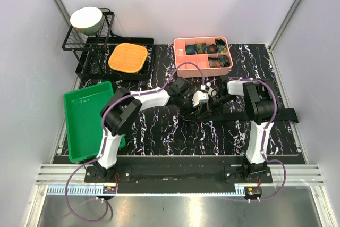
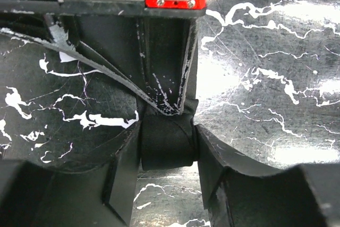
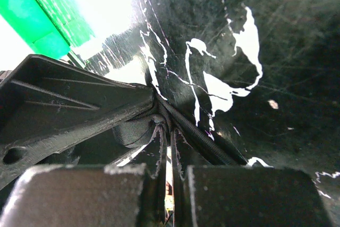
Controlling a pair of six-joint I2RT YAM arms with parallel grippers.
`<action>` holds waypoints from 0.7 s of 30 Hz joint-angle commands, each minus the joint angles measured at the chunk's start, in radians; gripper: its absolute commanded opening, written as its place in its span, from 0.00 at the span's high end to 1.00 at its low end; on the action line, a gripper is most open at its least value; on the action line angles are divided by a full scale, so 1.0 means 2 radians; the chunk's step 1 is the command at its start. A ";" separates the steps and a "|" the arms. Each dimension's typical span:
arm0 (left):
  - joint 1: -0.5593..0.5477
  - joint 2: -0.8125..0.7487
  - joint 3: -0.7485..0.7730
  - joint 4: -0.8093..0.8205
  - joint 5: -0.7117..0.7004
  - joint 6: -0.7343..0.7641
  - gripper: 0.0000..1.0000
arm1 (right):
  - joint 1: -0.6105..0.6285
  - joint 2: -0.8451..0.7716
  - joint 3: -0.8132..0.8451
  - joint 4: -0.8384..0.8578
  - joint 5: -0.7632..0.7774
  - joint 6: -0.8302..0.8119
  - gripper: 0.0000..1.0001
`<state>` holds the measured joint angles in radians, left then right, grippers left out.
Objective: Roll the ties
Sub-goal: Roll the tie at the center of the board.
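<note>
A black tie (image 1: 265, 115) lies across the marbled table, running right from the two grippers to the right edge. Its near end is wound into a small black roll (image 2: 166, 139). My left gripper (image 1: 190, 107) is shut on that roll, one finger at each end of it (image 2: 167, 147). My right gripper (image 1: 205, 104) meets it from the right, its fingers nearly together and pinching the tie fabric (image 3: 133, 128) at the roll (image 3: 166, 131). The right gripper's fingers (image 2: 159, 67) show above the roll in the left wrist view.
A pink tray (image 1: 178, 57) holding several rolled patterned ties stands at the back. A green tray (image 1: 79, 104) lies at the left and shows in the right wrist view (image 3: 48, 14). An orange plate (image 1: 128, 57) and a rack with a bowl (image 1: 86, 18) are at the back left.
</note>
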<state>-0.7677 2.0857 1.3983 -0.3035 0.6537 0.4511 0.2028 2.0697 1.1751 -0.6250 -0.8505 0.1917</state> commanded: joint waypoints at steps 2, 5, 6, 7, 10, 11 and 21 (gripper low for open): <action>0.010 -0.024 -0.015 -0.006 -0.014 -0.012 0.48 | 0.005 0.029 -0.010 0.028 0.108 -0.020 1.00; 0.013 -0.028 -0.023 -0.007 -0.018 0.001 0.48 | 0.005 0.028 -0.010 0.027 0.108 -0.021 1.00; 0.013 -0.027 -0.023 -0.009 -0.017 0.001 0.49 | 0.005 0.028 -0.009 0.028 0.108 -0.021 1.00; 0.013 -0.028 -0.022 -0.009 -0.015 0.003 0.49 | 0.005 0.029 -0.009 0.028 0.108 -0.020 1.00; 0.013 -0.029 -0.020 -0.006 -0.009 0.003 0.54 | 0.005 0.030 -0.009 0.027 0.105 -0.019 1.00; 0.013 -0.030 -0.020 -0.005 -0.002 0.004 0.54 | 0.005 0.030 -0.009 0.028 0.105 -0.020 1.00; -0.009 -0.036 0.000 0.005 0.012 0.013 0.57 | 0.005 0.035 -0.008 0.027 0.101 -0.018 1.00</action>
<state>-0.7567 2.0613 1.3682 -0.3065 0.6548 0.4553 0.2028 2.0735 1.1759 -0.6258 -0.8566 0.1925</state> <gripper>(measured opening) 0.433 0.019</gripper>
